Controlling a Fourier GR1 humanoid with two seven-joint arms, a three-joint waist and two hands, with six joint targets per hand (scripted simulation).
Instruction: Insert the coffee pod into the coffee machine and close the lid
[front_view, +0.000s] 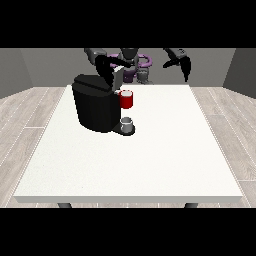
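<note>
The hand at the view's left is hanging over the coffee machine, fingers unreadable, apparently lid-closing time; next it needs pressing down the lid.

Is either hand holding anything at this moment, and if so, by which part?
The hand at the view's right hangs in the air, holding nothing. The hand at the view's left is at the coffee machine's lid; any hold cannot be told.
</note>
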